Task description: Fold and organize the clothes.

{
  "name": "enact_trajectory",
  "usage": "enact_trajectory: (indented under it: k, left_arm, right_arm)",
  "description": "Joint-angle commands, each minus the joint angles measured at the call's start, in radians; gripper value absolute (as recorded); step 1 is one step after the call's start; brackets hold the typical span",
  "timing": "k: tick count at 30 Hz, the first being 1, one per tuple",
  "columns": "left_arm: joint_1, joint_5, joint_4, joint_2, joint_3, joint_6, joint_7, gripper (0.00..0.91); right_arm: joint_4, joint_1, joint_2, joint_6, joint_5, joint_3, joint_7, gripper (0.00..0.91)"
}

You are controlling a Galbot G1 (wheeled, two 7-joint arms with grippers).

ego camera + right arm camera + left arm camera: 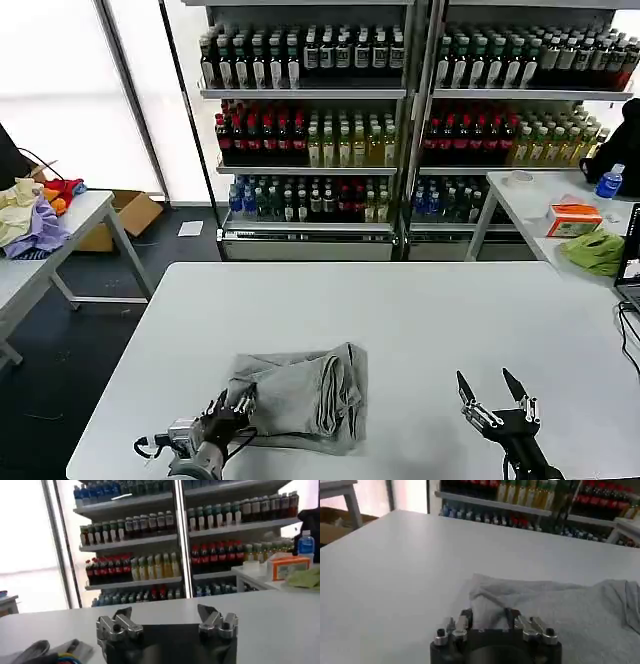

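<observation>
- Gripping the near left edge of the grey shirt (298, 395), your left pincer (237, 407) has its jaws narrowed onto a pinch of cloth.
- Your right pincer (493, 388) hovers wide, holding nothing, over the bare white bench (450, 310), well apart from the shirt.
- The shirt lies bunched, partly folded, near the bench's front edge; in my judgement, squaring and stacking remain.

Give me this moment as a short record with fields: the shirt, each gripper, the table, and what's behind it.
shirt: grey shirt, partly folded and bunched, on the near left part of the white table
left gripper: at the shirt's near left corner, shut on the fabric
right gripper: open, above bare table to the shirt's right, touching nothing
background: shelves of bottled drinks
</observation>
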Motion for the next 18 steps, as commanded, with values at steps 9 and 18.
enact_trajectory:
  k: [9,18]
  left_arm:
    - [-0.010,-0.298,-0.013,-0.036,-0.045,-0.086,-0.105,0.040]
    - [0.002,-0.453,-0.149,0.009,-0.323,-0.058,-0.127,0.030]
  right_arm:
    - [-0.014,0.012,-0.002,0.007,0.002,-0.007,0.001,0.907]
    - [-0.022,0.024,-0.014,0.013,0.009,-0.005,0.003,0.907]
